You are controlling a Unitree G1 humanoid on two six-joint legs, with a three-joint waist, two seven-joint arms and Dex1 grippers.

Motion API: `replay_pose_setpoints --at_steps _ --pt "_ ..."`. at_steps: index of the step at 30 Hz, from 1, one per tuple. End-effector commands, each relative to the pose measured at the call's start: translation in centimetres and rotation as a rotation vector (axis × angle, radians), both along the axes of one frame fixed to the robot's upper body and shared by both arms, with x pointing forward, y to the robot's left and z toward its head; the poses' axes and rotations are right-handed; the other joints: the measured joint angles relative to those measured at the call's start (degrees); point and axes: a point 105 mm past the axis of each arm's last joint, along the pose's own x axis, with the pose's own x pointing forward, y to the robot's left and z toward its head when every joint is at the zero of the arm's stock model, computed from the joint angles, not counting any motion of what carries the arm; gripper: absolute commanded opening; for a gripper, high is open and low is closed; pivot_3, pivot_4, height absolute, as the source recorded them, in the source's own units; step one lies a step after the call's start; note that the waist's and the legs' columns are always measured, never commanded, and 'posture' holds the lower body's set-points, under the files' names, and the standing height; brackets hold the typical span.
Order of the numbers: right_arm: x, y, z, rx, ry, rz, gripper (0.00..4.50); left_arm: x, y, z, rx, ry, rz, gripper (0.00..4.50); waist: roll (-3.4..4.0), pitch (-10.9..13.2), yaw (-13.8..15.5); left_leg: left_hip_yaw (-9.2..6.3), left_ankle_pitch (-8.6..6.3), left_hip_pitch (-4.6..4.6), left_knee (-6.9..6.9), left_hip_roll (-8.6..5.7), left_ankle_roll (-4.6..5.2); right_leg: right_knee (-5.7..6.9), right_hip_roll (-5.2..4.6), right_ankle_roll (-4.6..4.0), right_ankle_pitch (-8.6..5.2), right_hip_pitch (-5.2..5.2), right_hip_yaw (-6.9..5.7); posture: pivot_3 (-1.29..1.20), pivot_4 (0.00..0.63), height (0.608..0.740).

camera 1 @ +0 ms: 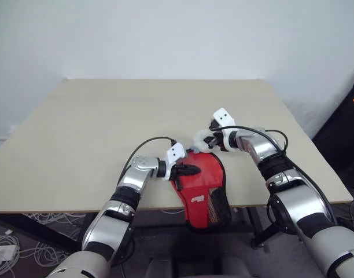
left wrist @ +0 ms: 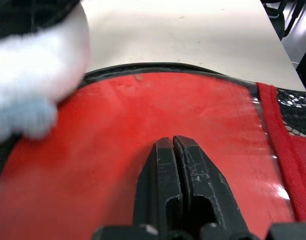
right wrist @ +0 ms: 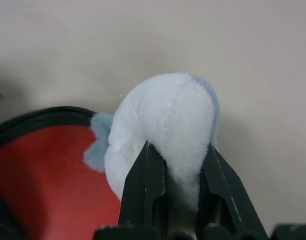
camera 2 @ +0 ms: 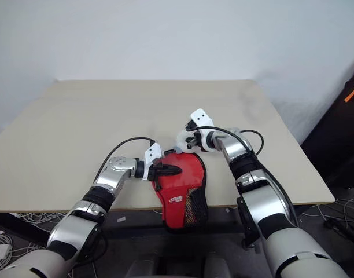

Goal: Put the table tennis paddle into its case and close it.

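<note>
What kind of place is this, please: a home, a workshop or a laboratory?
Probably a robot laboratory or test room: a bare beige table against a plain white wall, with loose cables and a power strip on the floor beneath.

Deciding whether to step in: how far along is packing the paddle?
Apparently done: a red face shows behind the clear panel of the case, so the paddle looks inside. In hand: the shut left hand rests on the case; the right hand grips a white fluffy wad at its rim. Left: closing; the zip's state is unclear.
</note>
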Motion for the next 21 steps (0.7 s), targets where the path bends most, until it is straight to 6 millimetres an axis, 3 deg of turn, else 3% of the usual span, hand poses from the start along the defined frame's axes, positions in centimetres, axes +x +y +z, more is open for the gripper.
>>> replay_pose_setpoints --at_steps 1,9,21 --pt "1.4 -2.5 1.4 -0.031 -0.067 -0.061 0.24 -0.8 0.8 -1.6 0.051 0.055 -0.005 0.00 0.00 0.0 0.0 0.01 0.00 0.04 -0.02 0.00 0.00 -0.01 0.00 0.00 0.00 0.03 0.00 0.00 0.000 0.740" --pt "1.6 -5.3 1.0 -0.087 -0.068 -0.079 0.24 -0.9 0.9 -1.6 0.056 0.059 -0.013 0.00 0.05 0.0 0.0 0.04 0.00 0.08 -0.03 -0.01 0.00 -0.01 -0.01 0.00 0.00 0.06 0.04 0.00 0.000 0.740" --pt "-2.3 -10.8 0.6 -0.132 -0.016 0.034 0.24 -0.7 0.4 -1.3 0.052 0.056 -0.026 0.00 0.19 -0.1 0.2 0.03 -0.01 0.06 0.02 -0.09 0.02 -0.05 -0.10 0.04 -0.03 0.10 0.04 0.00 0.000 0.740"
